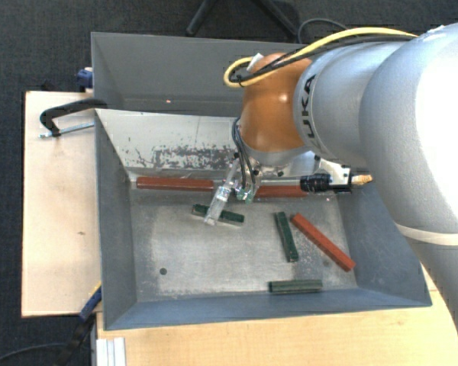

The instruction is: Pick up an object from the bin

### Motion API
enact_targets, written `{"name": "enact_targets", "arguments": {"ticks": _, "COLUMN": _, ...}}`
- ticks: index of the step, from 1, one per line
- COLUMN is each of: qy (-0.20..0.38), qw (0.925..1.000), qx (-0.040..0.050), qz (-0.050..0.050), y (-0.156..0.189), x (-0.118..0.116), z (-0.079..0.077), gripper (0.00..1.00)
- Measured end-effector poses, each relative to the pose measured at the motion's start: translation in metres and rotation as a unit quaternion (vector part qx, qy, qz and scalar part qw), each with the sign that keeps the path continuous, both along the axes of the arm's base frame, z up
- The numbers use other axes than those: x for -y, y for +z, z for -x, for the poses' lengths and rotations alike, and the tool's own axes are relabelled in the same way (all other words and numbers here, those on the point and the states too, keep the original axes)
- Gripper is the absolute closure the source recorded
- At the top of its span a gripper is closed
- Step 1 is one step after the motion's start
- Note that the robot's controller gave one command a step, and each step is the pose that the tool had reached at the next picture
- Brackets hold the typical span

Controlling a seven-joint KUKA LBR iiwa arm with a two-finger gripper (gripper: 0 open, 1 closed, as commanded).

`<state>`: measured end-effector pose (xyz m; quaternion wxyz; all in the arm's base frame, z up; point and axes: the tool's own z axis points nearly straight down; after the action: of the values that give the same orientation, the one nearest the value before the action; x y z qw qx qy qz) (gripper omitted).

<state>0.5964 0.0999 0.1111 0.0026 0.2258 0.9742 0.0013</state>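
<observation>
Hand [217,207] | over short dark green bar [233,218] | mid bin [113,219]

BIN, FROM ABOVE: A short dark green bar [233,218] lies flat on the grey floor of the bin [175,269], left of centre and towards the back wall, running almost left to right, with the gripper [216,210] crossing its middle. Just behind it a red-brown bar [175,182] lies along the foot of the back wall. To the right lie 2 more: a slim green bar [285,237] and, just beside it, a slanting red bar [323,242]. A 3rd green piece, the front green bar [295,286], lies against the front wall.
</observation>
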Motion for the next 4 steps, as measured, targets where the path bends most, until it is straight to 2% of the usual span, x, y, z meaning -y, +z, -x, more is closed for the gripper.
{"name": "enact_targets", "arguments": {"ticks": 1, "qy": -0.076, "qw": 0.9971, "qx": -0.0049, "qz": 0.000, "y": -0.042, "x": 0.002, "z": 0.016, "gripper": 0.00}}
{"name": "enact_targets", "arguments": {"ticks": 2, "qy": -0.075, "qw": 0.9971, "qx": -0.0032, "qz": 0.000, "y": -0.041, "x": 0.001, "z": 0.015, "gripper": 0.00}}
{"name": "enact_targets", "arguments": {"ticks": 3, "qy": -0.075, "qw": 0.9972, "qx": -0.0029, "qz": 0.000, "y": -0.041, "x": 0.001, "z": 0.015, "gripper": 1.00}}
{"name": "enact_targets", "arguments": {"ticks": 4, "qy": -0.075, "qw": 0.9972, "qx": -0.0006, "qz": -0.001, "y": -0.030, "x": 0.001, "z": 0.014, "gripper": 1.00}}
